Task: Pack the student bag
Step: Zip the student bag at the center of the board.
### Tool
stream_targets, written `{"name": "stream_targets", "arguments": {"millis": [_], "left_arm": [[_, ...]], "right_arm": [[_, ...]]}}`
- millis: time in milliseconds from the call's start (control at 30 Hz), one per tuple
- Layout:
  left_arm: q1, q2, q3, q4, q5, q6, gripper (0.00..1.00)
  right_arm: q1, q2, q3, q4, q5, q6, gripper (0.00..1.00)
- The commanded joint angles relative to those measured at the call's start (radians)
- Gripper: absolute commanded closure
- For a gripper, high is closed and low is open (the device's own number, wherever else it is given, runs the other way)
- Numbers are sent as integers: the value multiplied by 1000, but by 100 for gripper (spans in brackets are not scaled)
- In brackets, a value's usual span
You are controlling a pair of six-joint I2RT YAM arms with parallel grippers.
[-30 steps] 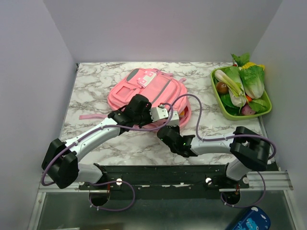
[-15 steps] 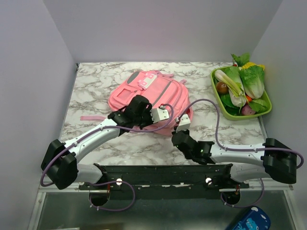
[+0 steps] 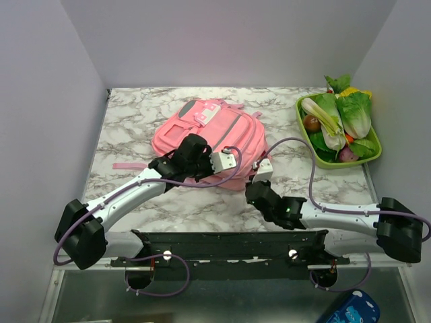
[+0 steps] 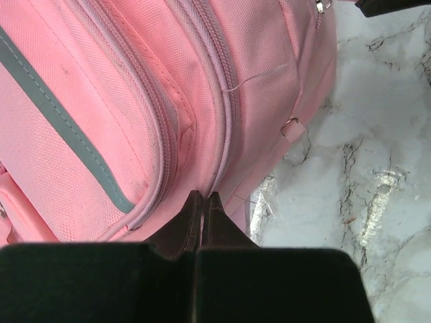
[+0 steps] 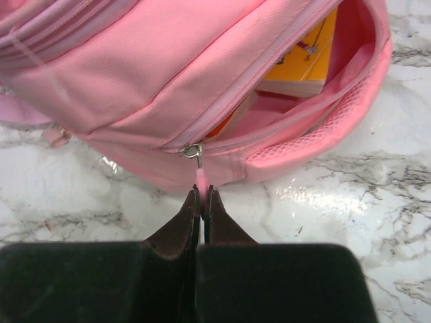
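The student bag (image 3: 209, 131), a pink backpack with grey-green strips, lies flat mid-table. My left gripper (image 3: 217, 172) is shut, its tips (image 4: 203, 196) pinching the bag's fabric at a seam on the near edge. My right gripper (image 3: 254, 179) is at the bag's near right corner. In the right wrist view it (image 5: 203, 193) is shut on the pink zip pull (image 5: 201, 179), which hangs from the metal slider (image 5: 192, 151). Right of the slider the zip gapes, and a yellow book (image 5: 304, 57) shows inside.
A green tray (image 3: 306, 145) of vegetables stands at the table's right edge. A pink strap (image 3: 128, 165) trails left of the bag on the marble top. Side and back walls close in the table. A blue object (image 3: 353, 309) lies below the front rail.
My right gripper moved right along the bag's near edge and shut on the zip pull, its arm rising a little and stretching out. The left gripper kept its hold.
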State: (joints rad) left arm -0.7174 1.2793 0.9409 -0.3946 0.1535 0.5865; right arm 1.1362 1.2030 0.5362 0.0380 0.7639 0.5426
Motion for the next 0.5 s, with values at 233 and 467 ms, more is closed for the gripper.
{"name": "stream_targets", "arguments": {"millis": [233, 467], "left_arm": [[24, -106, -51, -104, -55, 13, 100], [24, -132, -37, -125, -83, 33, 100]], "right_arm": [[-246, -91, 94, -216, -31, -26, 99], [-283, -22, 131, -211, -52, -124, 99]]}}
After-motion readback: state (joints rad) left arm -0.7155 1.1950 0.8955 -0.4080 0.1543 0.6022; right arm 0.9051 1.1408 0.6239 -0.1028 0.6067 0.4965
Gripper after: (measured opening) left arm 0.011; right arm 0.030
